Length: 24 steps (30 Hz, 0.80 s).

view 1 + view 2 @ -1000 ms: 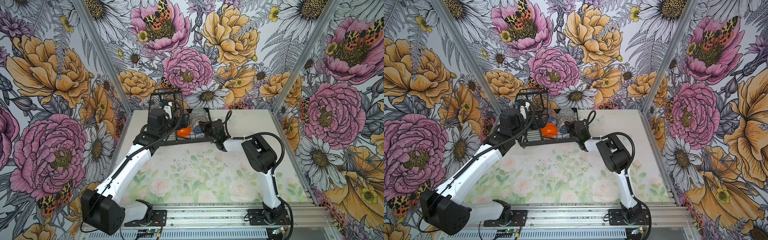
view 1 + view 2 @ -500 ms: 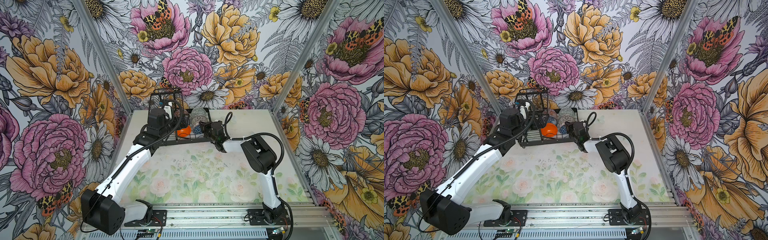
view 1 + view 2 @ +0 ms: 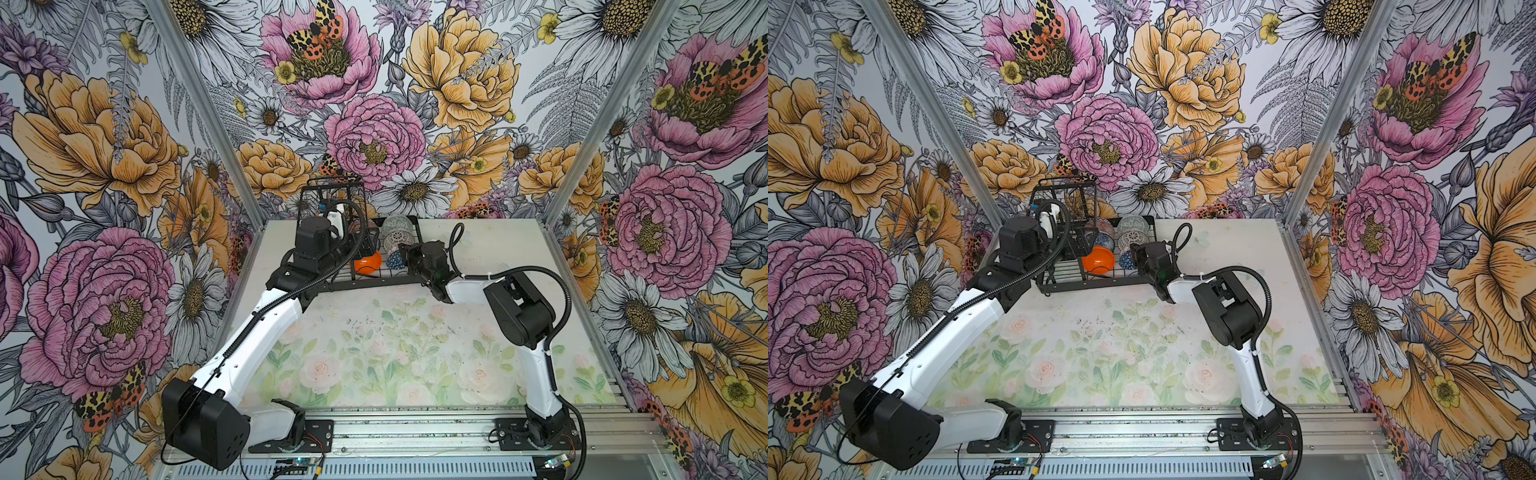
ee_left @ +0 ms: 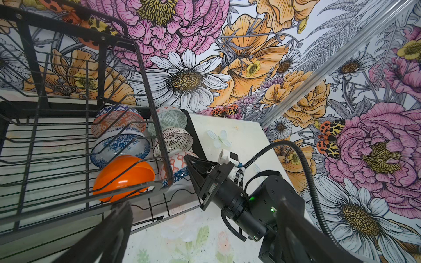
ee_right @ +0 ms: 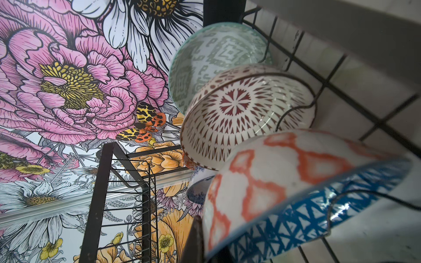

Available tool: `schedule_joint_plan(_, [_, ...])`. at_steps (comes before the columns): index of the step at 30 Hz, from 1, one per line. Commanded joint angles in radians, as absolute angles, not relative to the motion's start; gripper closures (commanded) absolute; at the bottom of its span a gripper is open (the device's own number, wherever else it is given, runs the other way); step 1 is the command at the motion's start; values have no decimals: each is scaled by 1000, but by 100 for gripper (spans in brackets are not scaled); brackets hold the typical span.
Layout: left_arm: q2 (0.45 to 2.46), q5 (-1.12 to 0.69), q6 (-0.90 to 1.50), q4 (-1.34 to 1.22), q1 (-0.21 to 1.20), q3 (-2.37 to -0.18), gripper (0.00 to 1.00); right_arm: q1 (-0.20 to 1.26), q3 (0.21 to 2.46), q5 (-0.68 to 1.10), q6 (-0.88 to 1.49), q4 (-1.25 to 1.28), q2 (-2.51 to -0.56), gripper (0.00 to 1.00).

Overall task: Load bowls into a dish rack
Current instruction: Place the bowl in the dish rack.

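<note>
The rack point(image 3: 374, 284) sits at the back of the table point(image 3: 498, 249). 6 bowls point(image 4: 120, 145) stand on edge in it, in 2 rows. The left gripper point(image 3: 1080, 246) is wide open and holds nothing, beside the orange bowl point(image 4: 123, 175). The right gripper point(image 4: 188, 160) is shut tight, with its tip by the blue-rim bowl point(image 4: 180, 174).

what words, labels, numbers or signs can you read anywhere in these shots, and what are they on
No text can be read anywhere.
The bowls carry only patterns, no letters.
The rack is plain black wire.
The circuit board at the front rail is too small for any print to be read.
</note>
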State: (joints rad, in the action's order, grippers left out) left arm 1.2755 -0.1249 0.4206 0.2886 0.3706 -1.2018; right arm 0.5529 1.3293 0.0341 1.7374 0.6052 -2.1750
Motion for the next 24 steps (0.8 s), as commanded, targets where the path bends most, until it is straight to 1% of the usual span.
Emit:
schedule_joint_plan(1, [1245,-143,433,286,363,-1189,1,590,1353,151,1750,500,-2168,100])
schedule_joint_plan(2, [1244,-143,433,287,364,-1189,1,589,1359,153,1747,495,-2169,100])
schedule_joint_plan(6, [1243,-143,434,287,365,-1189,1,589,1383,167,1746,485,-2184,93])
schedule_joint_plan(24, [1245,-141,434,286,367,-1189,1,593,1358,179,1773,453,-2190,92])
